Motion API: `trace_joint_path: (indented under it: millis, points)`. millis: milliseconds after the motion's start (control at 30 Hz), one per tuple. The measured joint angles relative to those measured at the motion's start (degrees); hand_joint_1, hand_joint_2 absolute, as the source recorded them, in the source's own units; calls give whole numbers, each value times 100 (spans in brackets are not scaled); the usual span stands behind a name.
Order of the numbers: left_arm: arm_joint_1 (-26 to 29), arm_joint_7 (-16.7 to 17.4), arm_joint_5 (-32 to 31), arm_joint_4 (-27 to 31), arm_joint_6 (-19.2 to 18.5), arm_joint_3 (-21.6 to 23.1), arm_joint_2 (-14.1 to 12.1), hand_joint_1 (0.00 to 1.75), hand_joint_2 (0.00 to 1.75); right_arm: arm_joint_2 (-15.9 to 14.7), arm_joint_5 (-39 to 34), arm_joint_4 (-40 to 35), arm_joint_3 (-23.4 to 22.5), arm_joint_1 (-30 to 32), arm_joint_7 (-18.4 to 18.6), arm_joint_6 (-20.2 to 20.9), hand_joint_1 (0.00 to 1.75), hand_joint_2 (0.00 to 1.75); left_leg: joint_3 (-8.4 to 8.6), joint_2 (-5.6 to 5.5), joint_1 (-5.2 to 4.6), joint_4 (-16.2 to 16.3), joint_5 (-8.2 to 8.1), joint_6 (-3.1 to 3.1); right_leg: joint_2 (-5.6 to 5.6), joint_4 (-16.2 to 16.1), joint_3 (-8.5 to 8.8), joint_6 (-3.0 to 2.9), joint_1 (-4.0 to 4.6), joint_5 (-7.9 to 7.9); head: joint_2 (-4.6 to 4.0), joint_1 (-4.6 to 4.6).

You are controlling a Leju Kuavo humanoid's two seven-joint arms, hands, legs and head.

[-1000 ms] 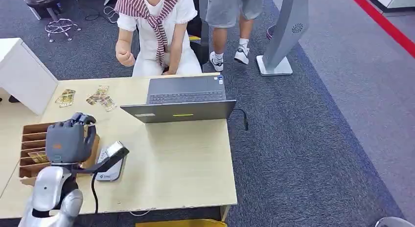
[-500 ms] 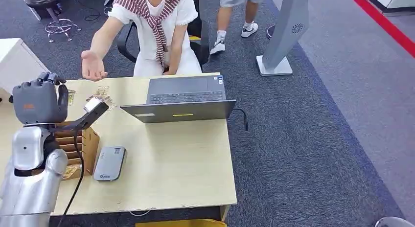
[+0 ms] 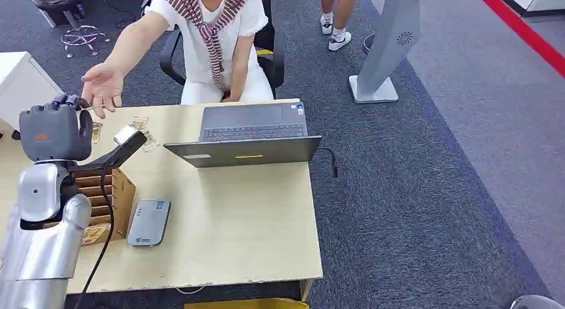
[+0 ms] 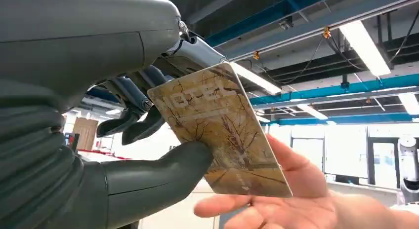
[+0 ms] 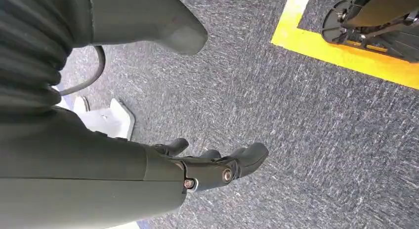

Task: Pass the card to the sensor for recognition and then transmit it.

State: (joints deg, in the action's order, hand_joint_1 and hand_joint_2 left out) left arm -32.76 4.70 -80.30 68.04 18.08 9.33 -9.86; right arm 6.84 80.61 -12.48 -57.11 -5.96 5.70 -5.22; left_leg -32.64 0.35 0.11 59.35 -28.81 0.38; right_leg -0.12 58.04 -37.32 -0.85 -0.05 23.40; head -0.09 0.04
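Note:
My left hand [image 3: 54, 131] is raised above the table's left side and pinches a brown patterned card [image 4: 222, 130] between thumb [image 4: 163, 172] and fingers. A seated person across the table stretches an open palm [image 3: 101, 89] toward it; in the left wrist view that palm [image 4: 296, 199] lies just behind the card. The grey card sensor [image 3: 149, 222] lies flat on the table near the front left, beside the wooden card rack [image 3: 100, 196]. My right hand [image 5: 217, 167] hangs over grey carpet with its fingers apart and nothing in it.
An open laptop [image 3: 250, 139] stands at the table's back right, facing the person. Loose cards [image 3: 143, 132] lie at the table's far left. A white box [image 3: 23, 96] stands at the left, a grey stand [image 3: 386, 49] on the carpet behind. Another person's legs [image 3: 336, 12] show at the back.
The person's open hand has come lower and closer to my left hand. My left hand, which rose from the sensor a second ago, has barely shifted since. The standing person walked farther away.

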Motion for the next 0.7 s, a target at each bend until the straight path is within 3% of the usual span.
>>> trace_joint_path:
  millis: [233,267,700]
  points:
    - [-281,109,-140,-212,-103,0,24,175,175,0,74,0,53,-11,11,11,0,175,0,0,0,0,0,0,0,0,0,1,0,-2,2,0]
    - [-337,133,-193,-280,-94,0,24,0,175,0,74,0,90,-17,15,11,0,175,0,0,0,0,0,0,0,0,0,1,0,-2,2,0]
    - [-367,229,-335,-406,-20,2,76,0,175,0,68,0,147,-34,39,9,0,175,1,1,0,0,1,-1,1,0,-1,1,0,-3,0,0]
